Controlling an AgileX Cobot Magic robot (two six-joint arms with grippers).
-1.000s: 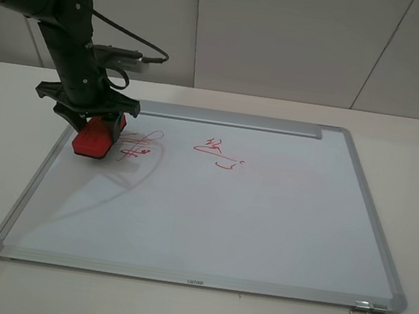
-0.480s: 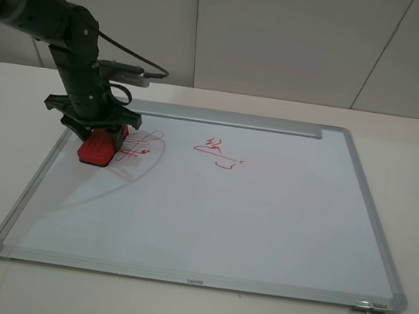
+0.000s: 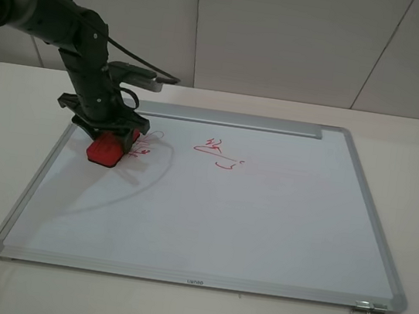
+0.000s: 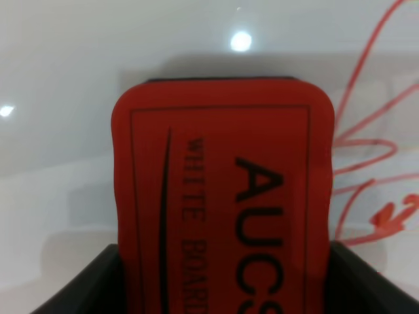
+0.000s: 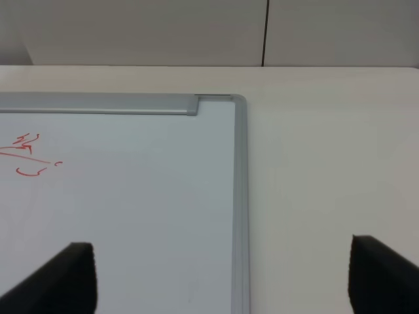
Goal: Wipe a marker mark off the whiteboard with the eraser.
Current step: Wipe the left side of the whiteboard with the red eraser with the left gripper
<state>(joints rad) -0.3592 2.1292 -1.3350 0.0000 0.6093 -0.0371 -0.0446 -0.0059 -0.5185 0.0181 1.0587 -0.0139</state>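
The whiteboard (image 3: pixel 263 219) lies flat on the table, silver-framed. My left gripper (image 3: pixel 112 136) is shut on the red eraser (image 3: pixel 106 150), which sits low over the board's far-left part. The lettering "AUCS" shows on the eraser (image 4: pixel 222 196) between the black fingers (image 4: pixel 98 284). The marker mark (image 3: pixel 143 146), a dense red scribble, lies right beside the eraser's edge, and its strokes (image 4: pixel 366 150) run past the block's side. My right gripper (image 5: pixel 222 275) is open well short of the board's far-right corner, with nothing between its fingers.
A sparser red squiggle (image 3: pixel 221 155) is drawn near the board's middle and shows again as the squiggle (image 5: pixel 29 157) in the right wrist view. A metal tray strip (image 3: pixel 230 118) runs along the far edge. Wire clips (image 3: pixel 369 312) hang at the near-right corner.
My left arm has shifted right and slightly away with the eraser, bringing the block lower and up against the dense scribble. The right gripper's motion cannot be judged.
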